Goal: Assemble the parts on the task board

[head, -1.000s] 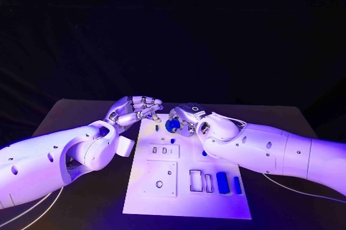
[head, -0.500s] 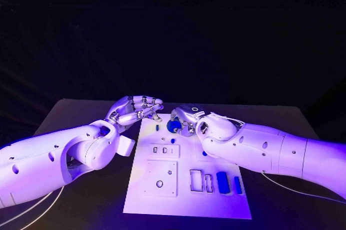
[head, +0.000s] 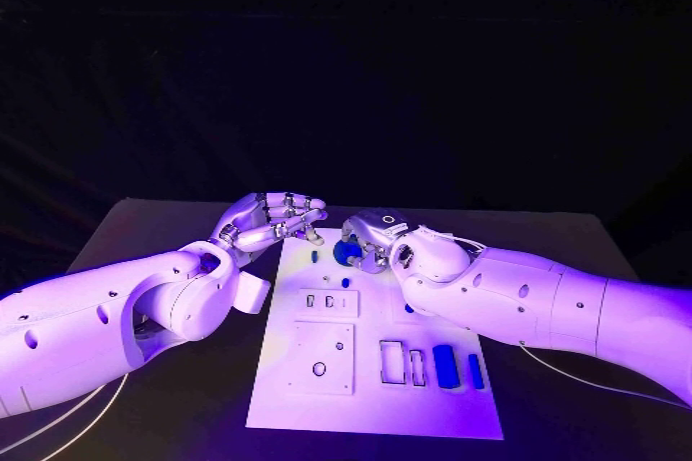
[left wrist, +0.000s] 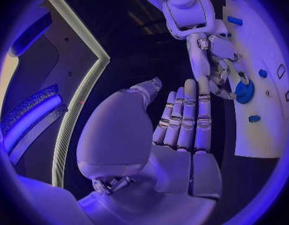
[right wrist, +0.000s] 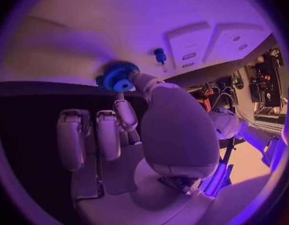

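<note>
Since a second ago, right hand (head: 372, 243) lowered slightly with its blue gear (head: 346, 251), arm drawn a little further over the task board (head: 289, 406); left hand (head: 274, 221) unmoved. Nearest on the white flat plate, two blue oblong parts (head: 446, 366) lying side by side at the near right, next to two empty rectangular cutouts (head: 392, 362). Left of those, a raised square panel (head: 322, 356) with a small oval hole. Further up, a smaller panel (head: 329, 302) with two narrow slots, then a small blue peg (head: 345, 281) standing upright in the board; another speck of blue beside the right forearm, too hidden to name. At the far end, the toothed round gear (right wrist: 118, 78) with a pale centre hole, pinched at the right hand's thumb and fingertip (right wrist: 143, 81) just over the board surface, remaining fingers (right wrist: 71, 135) curled loosely beneath. Whether gear touches board: cannot tell. Beyond the board's far left corner, left hand (left wrist: 182, 120) hanging over the black table (head: 159, 226), fingers held together and bent inward, holding nothing, thumb apart from them. Both hands silver and jointed, on smooth white arms.
</note>
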Motion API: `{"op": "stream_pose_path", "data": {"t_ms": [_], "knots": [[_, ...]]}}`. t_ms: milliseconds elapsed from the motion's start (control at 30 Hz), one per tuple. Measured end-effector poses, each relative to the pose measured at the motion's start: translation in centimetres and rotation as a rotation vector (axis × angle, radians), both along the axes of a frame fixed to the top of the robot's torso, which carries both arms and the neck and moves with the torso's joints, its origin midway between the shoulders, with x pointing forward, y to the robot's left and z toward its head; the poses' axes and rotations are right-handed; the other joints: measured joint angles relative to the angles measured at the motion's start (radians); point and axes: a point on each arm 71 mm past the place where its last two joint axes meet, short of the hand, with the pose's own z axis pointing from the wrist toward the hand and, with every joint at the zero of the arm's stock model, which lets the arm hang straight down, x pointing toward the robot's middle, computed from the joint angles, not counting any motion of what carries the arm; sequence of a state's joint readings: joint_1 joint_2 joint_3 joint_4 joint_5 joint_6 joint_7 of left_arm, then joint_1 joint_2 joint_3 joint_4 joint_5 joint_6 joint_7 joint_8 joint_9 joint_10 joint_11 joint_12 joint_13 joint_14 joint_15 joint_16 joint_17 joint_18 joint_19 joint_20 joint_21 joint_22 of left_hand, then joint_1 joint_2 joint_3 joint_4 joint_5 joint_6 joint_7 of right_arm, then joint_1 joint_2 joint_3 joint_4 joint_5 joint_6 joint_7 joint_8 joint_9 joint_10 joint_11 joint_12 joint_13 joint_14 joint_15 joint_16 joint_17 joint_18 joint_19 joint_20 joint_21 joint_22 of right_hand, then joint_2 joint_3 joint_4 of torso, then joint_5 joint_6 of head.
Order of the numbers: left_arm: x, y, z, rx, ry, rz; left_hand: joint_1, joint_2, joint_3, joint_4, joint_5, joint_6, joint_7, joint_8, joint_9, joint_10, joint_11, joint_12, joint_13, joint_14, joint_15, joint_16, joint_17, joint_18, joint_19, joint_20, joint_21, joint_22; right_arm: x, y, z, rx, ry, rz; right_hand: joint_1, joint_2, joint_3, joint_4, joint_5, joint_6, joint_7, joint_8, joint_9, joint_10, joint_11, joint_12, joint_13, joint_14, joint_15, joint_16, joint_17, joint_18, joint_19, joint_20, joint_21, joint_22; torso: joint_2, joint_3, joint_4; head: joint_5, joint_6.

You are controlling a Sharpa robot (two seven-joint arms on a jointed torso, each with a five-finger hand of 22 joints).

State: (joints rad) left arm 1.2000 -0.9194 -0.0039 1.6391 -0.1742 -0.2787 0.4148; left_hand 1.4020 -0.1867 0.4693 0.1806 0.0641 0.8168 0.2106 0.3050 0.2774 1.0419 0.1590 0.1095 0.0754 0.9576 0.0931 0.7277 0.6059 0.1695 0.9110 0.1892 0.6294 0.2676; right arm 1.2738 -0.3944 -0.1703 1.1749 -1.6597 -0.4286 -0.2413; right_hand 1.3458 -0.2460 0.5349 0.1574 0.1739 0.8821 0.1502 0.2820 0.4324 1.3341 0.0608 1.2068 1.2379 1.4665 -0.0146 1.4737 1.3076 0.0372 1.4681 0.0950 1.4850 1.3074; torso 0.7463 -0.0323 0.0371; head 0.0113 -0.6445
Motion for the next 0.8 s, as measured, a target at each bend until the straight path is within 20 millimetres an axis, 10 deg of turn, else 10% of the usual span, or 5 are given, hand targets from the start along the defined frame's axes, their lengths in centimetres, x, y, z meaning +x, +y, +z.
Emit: {"op": "stream_pose_path", "data": {"t_ms": [367,800], "knots": [[0.01,-0.01,-0.01,0.0,0.0,0.0,0.0,0.0,0.0,0.0,0.0,0.0,0.0,0.0,0.0,0.0,0.0,0.0,0.0,0.0,0.0,0.0,0.0,0.0,0.0,0.0,0.0,0.0,0.18,0.1,-0.09,-0.007,0.01,0.0,-0.043,-0.021,-0.005,-0.002,-0.013,-0.043,0.009,-0.045,-0.016,-0.036,0.011,-0.052,-0.04,-0.003,0.004,-0.011,0.0,0.0,0.0,0.0,-0.02,0.001,0.001,-0.0001,-0.0005,0.001,-0.001],[0.04,0.01,-0.02,0.0,0.001,0.0,0.0,0.0,0.0,0.0,0.0,-0.003,-0.003,-0.004,0.001,-0.004,0.004,0.0,0.0,0.0,0.0,0.0,-0.001,0.0,0.0,0.0,0.0,0.001,0.34,-0.27,-0.47,-0.014,0.057,-0.004,-0.125,0.02,-0.107,0.057,0.0,-0.068,0.018,-0.085,-0.019,-0.054,0.021,-0.077,-0.058,-0.002,0.013,-0.015,0.0,0.0,-0.004,0.011,-0.031,0.001,0.0,-0.0002,-0.001,-0.003,-0.003]]}}
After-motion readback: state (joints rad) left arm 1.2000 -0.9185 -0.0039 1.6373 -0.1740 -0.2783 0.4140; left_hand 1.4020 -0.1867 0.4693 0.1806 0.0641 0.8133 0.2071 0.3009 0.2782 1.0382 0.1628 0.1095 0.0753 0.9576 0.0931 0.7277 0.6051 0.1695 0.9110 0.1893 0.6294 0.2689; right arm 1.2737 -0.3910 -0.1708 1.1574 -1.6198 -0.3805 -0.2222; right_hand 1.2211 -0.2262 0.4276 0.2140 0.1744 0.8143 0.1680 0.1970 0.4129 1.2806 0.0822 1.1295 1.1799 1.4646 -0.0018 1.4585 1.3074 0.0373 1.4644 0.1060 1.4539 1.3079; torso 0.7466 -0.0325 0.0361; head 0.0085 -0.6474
